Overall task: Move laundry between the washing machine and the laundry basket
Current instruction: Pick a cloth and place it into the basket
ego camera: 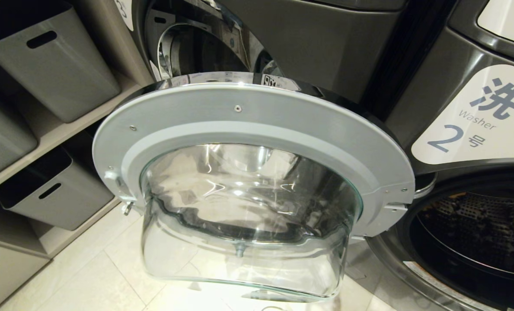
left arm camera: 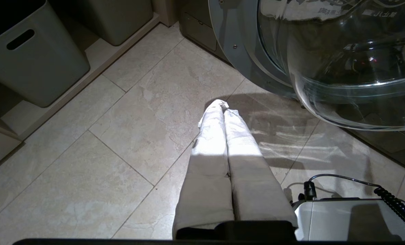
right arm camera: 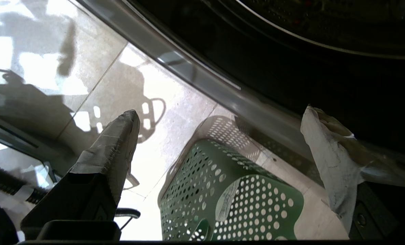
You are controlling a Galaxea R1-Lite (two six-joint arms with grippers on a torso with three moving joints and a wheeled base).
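The right gripper (right arm camera: 219,136) hung with fingers spread wide and empty over the small green perforated plastic laundry basket (right arm camera: 236,190), beside the dark grey washing machine (ego camera: 468,108) whose round glass door (ego camera: 248,172) stood open at nine o'clock for reaching; the left gripper (left arm camera: 222,105) was closed, and no laundry showed.

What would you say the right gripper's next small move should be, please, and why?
Probably on into the drum: the right gripper hangs open and empty above the empty laundry basket, beside the washing machine, whose door is open.
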